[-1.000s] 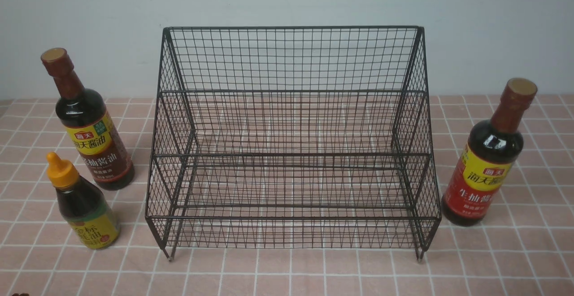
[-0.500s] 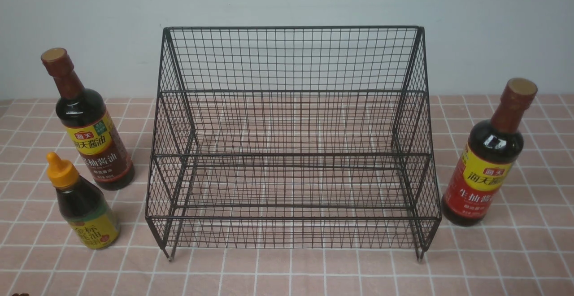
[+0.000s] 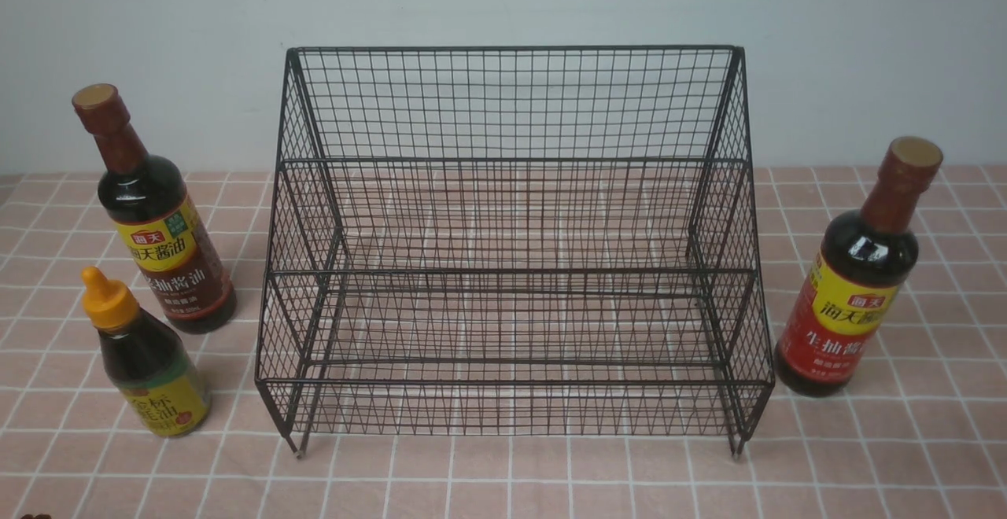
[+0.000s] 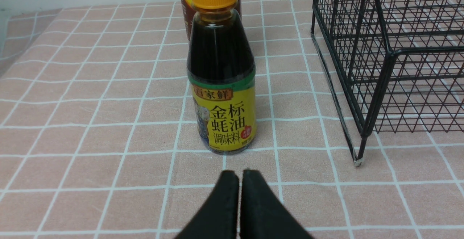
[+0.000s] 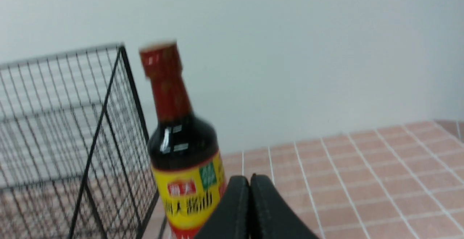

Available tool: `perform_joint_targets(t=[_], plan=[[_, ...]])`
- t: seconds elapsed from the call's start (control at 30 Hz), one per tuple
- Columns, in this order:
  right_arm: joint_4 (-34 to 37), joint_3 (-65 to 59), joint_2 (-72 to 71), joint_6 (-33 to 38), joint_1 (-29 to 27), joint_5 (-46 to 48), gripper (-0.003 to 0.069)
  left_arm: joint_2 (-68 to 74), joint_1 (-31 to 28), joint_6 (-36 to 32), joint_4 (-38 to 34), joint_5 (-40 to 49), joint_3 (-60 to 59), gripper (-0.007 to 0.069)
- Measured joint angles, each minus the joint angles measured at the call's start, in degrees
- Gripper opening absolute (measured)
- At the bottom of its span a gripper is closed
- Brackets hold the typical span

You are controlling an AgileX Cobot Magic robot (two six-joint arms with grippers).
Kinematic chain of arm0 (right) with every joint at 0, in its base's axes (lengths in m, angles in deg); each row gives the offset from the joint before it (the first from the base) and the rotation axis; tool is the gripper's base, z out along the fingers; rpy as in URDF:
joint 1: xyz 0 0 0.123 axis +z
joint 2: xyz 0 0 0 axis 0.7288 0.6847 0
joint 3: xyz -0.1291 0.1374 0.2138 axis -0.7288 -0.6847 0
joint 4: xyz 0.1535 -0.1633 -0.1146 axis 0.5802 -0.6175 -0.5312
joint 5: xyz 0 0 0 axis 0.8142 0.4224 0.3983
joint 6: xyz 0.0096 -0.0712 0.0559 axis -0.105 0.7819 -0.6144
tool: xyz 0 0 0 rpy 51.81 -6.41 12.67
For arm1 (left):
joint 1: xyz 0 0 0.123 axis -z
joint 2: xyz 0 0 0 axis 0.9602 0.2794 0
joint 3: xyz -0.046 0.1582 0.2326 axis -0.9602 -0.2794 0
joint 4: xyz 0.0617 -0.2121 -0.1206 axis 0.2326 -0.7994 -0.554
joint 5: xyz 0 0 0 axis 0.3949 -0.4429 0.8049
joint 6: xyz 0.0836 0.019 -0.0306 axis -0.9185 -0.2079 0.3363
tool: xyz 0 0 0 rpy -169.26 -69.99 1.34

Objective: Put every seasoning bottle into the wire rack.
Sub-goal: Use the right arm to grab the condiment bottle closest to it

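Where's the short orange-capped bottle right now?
Front view: the short bottle stands on the robot's left, just nearer than a tall bottle, beside the wire rack.

1. Centre frame, you see the black wire rack (image 3: 511, 160) on a pink checked tablecloth (image 3: 503, 487).
2. Left: tall brown-label soy sauce bottle (image 3: 160, 224), short orange-capped bottle (image 3: 149, 366) below it.
3. Right: tall red-label soy sauce bottle (image 3: 856, 283), upright.
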Motion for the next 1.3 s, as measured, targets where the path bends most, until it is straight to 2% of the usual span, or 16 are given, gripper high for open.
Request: perform_joint_targets(t=[0.4,0.67,0.77,0.9,1.0,1.03,1.07,1.13,1.3], plan=[[-12.4,0.0,0.0,0.0,0.0,-3.4,-0.0015,0.0,0.0,0.0,0.0,0.0,0.0,-0.0007],[-13.5,0.0,0.0,-0.1,0.0,-5.2,-0.0015,0.0,0.0,0.0,0.0,0.0,0.0,-0.0007],[-12.1,0.0,0.0,-1.9,0.0,-8.6,-0.0015,0.0,0.0,0.0,0.0,0.0,0.0,-0.0007],[-8.6,0.0,0.0,-17.0,0.0,-22.7,-0.0015,0.0,0.0,0.0,0.0,0.0,0.0,-0.0007],[-9.4,0.0,0.0,-31.0,0.0,-31.1,-0.0015,0.0,0.0,0.0,0.0,0.0,0.0,-0.0007],[-9.5,0.0,0.0,-31.8,0.0,-31.5,-0.0015,0.0,0.0,0.0,0.0,0.0,0.0,-0.0007],[-10.7,0.6,0.4,-37.5,0.0,-33.7,-0.0015,0.0,0.0,0.0,0.0,0.0,0.0,-0.0007],[-11.7,1.8,1.2,-39.4,0.0,-33.9,-0.0015,0.0,0.0,0.0,0.0,0.0,0.0,-0.0007],[-21.2,9.4,9.9,-39.5,0.0,-33.3,-0.0015,0.0,0.0,0.0,0.0,0.0,0.0,-0.0007]])
